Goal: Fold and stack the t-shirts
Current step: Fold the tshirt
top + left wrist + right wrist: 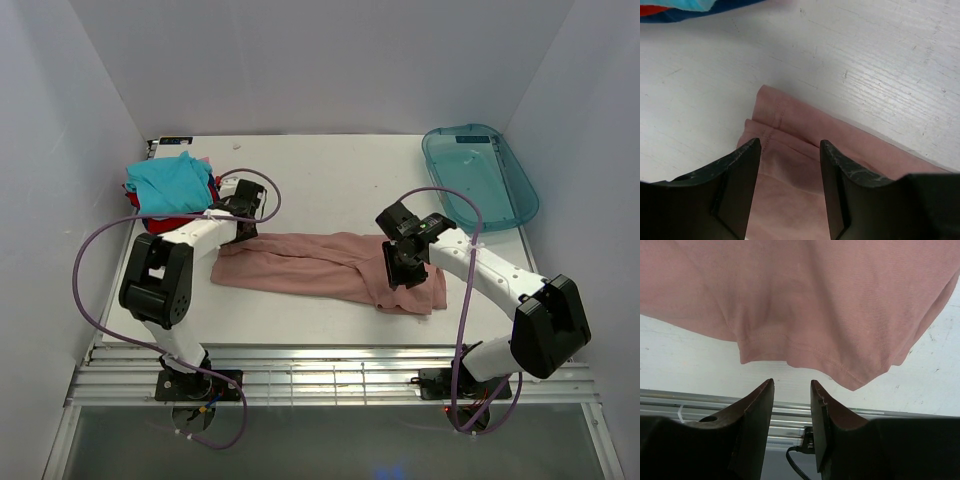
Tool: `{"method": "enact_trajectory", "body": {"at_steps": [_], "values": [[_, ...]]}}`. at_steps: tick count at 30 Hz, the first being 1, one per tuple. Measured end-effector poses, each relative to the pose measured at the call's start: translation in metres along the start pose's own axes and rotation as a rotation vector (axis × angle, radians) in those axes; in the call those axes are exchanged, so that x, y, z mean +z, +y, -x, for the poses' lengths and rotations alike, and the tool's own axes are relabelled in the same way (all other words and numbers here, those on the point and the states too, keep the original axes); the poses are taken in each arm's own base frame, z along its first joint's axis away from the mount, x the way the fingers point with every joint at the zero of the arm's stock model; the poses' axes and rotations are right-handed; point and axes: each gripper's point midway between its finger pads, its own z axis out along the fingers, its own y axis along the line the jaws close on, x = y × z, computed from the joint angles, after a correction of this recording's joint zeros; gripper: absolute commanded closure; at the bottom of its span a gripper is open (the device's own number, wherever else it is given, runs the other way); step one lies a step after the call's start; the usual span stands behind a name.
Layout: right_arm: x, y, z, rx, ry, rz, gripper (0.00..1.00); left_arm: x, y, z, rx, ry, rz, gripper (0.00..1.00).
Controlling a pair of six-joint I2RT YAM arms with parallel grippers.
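Found a dusty-pink t-shirt (320, 265) stretched across a scuffed white table (330, 180), boxed by pale walls (300, 60) on 3 sides. Saw crumpled t-shirts (165, 182) stacked far left, a blue-green tray (480, 175) far right. Noted the left gripper (790, 145) gaping over the shirt's corner, the right gripper (792, 385) parted, empty, near its hem.

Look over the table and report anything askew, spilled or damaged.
Nothing spilled or torn. The pink t-shirt lies as a rumpled, slanted strip across the table, its right end bunched. At far left, the teal t-shirt sits crumpled and off-square atop the red t-shirt. The plastic tray seems to overhang the table's right edge.
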Motion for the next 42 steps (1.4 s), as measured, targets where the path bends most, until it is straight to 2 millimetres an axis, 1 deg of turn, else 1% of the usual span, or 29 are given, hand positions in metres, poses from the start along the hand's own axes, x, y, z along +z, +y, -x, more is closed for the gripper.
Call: {"method": "enact_trajectory", "body": {"at_steps": [4,11,12,14,15,18,19,21,22,26,28,32,33,36,38,42], "values": [[0.0,0.001,0.0,-0.002,0.0,0.004,0.59,-0.003,0.002,0.001,-0.008,-0.007,-0.002,0.39],[0.006,0.003,-0.003,-0.009,0.011,0.006,0.59,-0.003,0.008,-0.011,-0.006,0.014,0.008,0.41],[0.006,0.004,-0.003,-0.011,0.014,0.006,0.59,-0.003,0.008,-0.011,-0.008,0.014,0.008,0.47],[0.007,0.004,-0.004,-0.012,0.018,0.006,0.58,-0.003,0.007,-0.012,-0.013,0.016,0.007,0.53],[0.007,0.004,-0.004,-0.014,0.019,0.006,0.59,-0.003,0.007,-0.012,-0.014,0.015,0.006,0.6],[0.007,0.004,-0.004,-0.014,0.019,0.006,0.59,-0.003,0.007,-0.012,-0.014,0.017,0.006,0.7],[0.007,0.004,-0.004,-0.014,0.019,0.006,0.59,-0.003,0.007,-0.013,-0.014,0.018,0.006,0.76],[0.007,0.005,-0.004,-0.015,0.019,0.006,0.59,-0.003,0.007,-0.013,-0.014,0.018,0.005,0.81],[0.007,0.005,-0.004,-0.015,0.019,0.006,0.59,-0.003,0.007,-0.013,-0.014,0.019,0.004,0.87],[0.008,0.005,-0.004,-0.015,0.019,0.006,0.59,-0.002,0.008,-0.016,-0.011,0.027,0.005,0.99],[0.008,0.005,-0.004,-0.015,0.019,0.006,0.59,-0.002,0.009,-0.02,-0.011,0.033,0.003,1.0],[0.008,0.004,-0.004,-0.016,0.015,-0.001,0.59,-0.005,0.015,-0.035,-0.008,0.06,0.001,1.0],[0.009,0.004,-0.003,-0.017,0.016,-0.004,0.59,-0.006,0.017,-0.037,-0.008,0.064,0.002,0.98],[0.014,0.004,-0.004,-0.021,0.029,-0.013,0.59,-0.009,0.018,-0.036,-0.018,0.058,-0.001,0.84],[0.017,0.004,-0.004,-0.023,0.039,-0.018,0.59,-0.01,0.018,-0.034,-0.023,0.053,-0.002,0.84],[0.018,0.005,-0.004,-0.025,0.041,-0.018,0.59,-0.011,0.018,-0.033,-0.028,0.049,-0.004,0.91]]}}
